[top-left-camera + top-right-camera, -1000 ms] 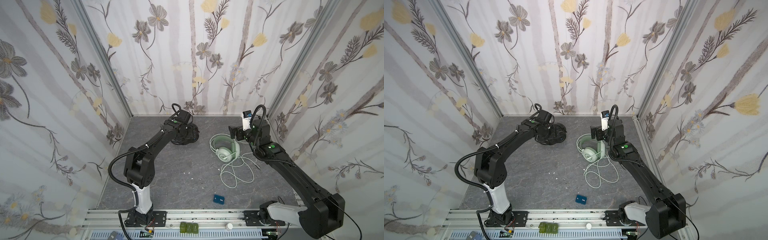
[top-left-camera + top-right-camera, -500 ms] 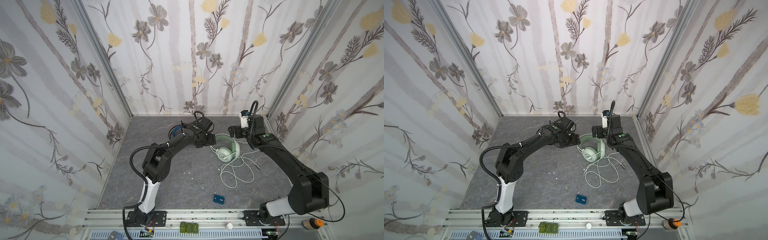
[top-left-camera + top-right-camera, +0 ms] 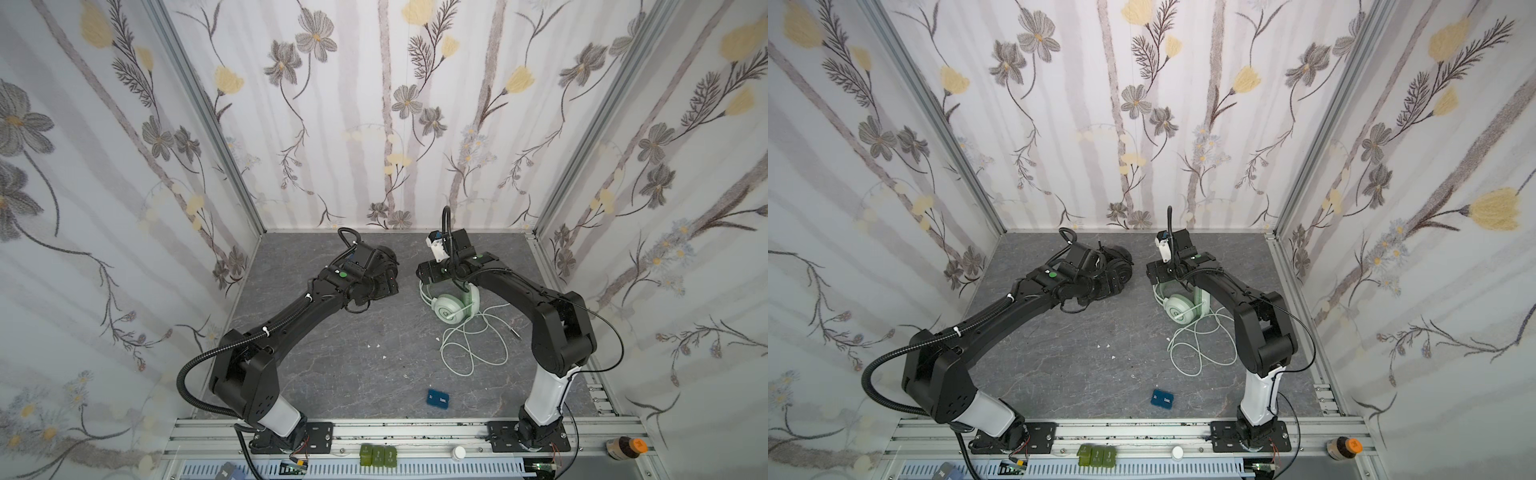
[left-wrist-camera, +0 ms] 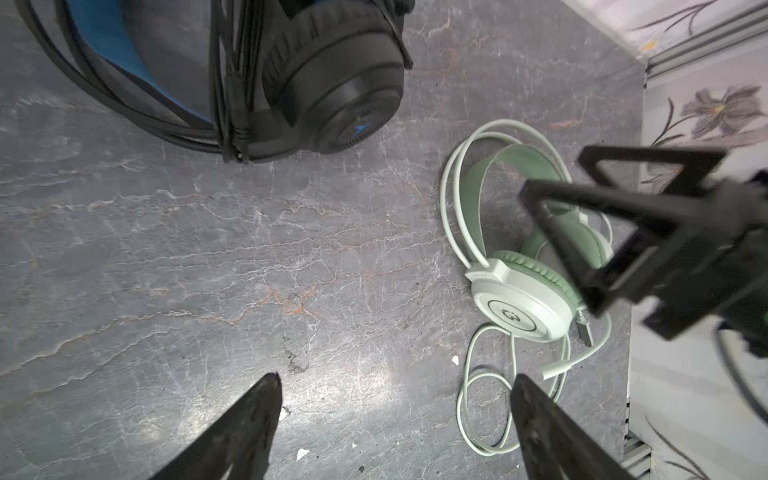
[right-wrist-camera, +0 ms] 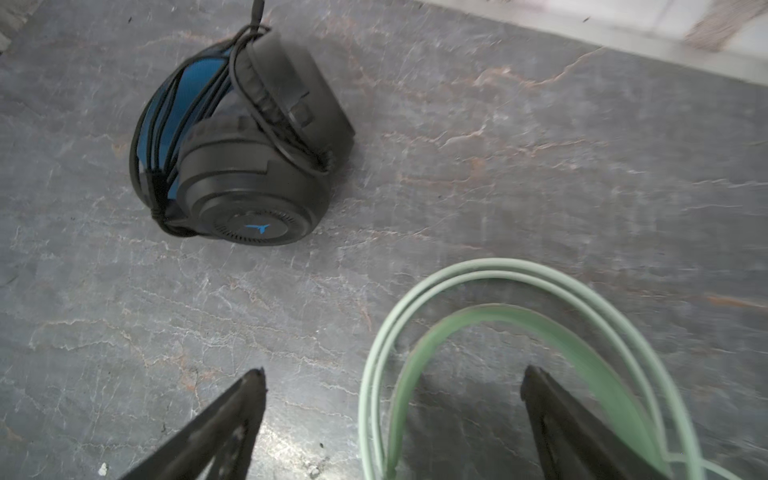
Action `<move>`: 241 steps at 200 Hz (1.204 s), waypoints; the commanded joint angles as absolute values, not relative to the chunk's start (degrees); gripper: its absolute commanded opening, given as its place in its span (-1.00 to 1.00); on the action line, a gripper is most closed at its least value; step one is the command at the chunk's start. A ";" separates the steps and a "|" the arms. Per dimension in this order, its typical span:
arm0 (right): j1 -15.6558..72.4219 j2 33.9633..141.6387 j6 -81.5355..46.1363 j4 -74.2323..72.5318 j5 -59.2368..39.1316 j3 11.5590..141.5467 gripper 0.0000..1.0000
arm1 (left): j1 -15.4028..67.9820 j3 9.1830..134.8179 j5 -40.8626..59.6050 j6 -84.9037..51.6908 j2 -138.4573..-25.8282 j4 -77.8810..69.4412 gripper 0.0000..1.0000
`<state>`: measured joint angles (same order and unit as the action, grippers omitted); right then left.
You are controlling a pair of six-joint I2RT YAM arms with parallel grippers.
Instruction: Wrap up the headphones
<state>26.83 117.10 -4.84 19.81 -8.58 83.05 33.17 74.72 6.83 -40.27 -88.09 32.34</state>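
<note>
The black headphones (image 5: 249,166) lie at the back of the floor with a blue inner band and their black cable wound round them; in both top views my left arm hides most of them (image 3: 384,254) (image 3: 1122,254). The mint-green headphones (image 3: 451,307) (image 3: 1179,308) (image 4: 528,299) lie to their right, and the pale cable (image 3: 469,345) (image 3: 1196,347) sprawls in loose loops in front. My left gripper (image 4: 395,378) (image 3: 386,284) hangs open over bare floor between the two headsets. My right gripper (image 5: 392,374) (image 3: 424,274) is open above the green headband (image 5: 498,320), holding nothing.
A small blue box (image 3: 438,400) (image 3: 1162,400) lies near the front edge. White crumbs (image 3: 374,345) dot the grey floor's middle. Flowered walls close in the back and both sides. In the left wrist view my right gripper's fingers (image 4: 623,232) hang over the green headset.
My left gripper is still by the black headphones and has moved slightly toward the front. My right gripper has shifted left over the green headband. Both headsets lie where they were.
</note>
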 commanded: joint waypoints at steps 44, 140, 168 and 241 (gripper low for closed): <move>29.18 124.30 -4.86 19.11 -10.62 84.20 0.85 | 31.31 77.50 5.62 -39.73 -86.22 30.65 0.74; 32.79 124.78 -3.25 18.55 -10.80 77.58 0.71 | 29.52 75.02 3.69 -40.88 -83.73 30.13 0.72; 34.47 121.12 -3.42 17.58 -11.29 73.47 0.70 | 29.31 74.80 3.17 -40.28 -83.50 30.89 0.72; 36.37 110.39 -6.62 18.42 -16.81 67.42 0.68 | 30.74 73.84 3.03 -38.65 -86.79 31.78 0.72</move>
<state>36.38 113.58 -4.21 18.13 -13.39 68.03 29.98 74.19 4.01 -39.24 -85.60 31.59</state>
